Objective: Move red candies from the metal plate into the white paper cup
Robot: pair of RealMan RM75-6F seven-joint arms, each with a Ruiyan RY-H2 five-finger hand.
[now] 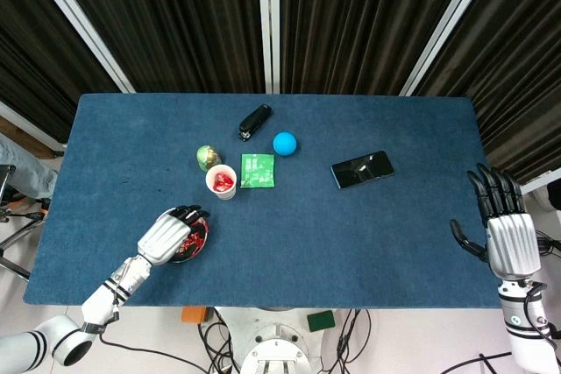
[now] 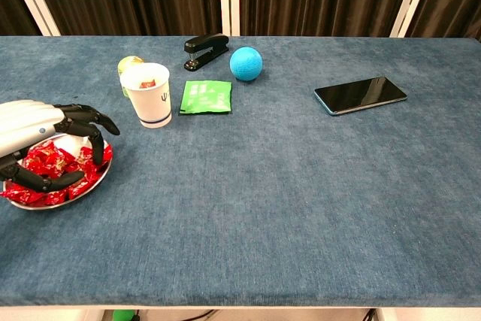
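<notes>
The cup (image 2: 148,94) stood near the middle-left of the table (image 2: 301,186) and already had at least one red candy showing inside it, so part of the job looked done. Most of it was left: the plate (image 2: 90,180), in front of the cup and to its left, was heaped with candies (image 2: 45,162).

The left hand (image 2: 34,140) was down over the plate, its dark fingers (image 2: 89,122) curved on the side toward the cup and the thumb lying low across the near side of the heap. The fingers were bent around the pile, touching or nearly touching the wrappers, but whether a candy was actually pinched could not be told from either view. By my reading this was the grasp step of another pick, with the carry to the cup to come.

The right hand (image 1: 502,232) hung well away from the cup, off the table's right edge, fingers spread and holding nothing.

A green packet (image 2: 206,97) lay just right of the cup, and a yellowish ball (image 2: 129,62) sat just behind it.
</notes>
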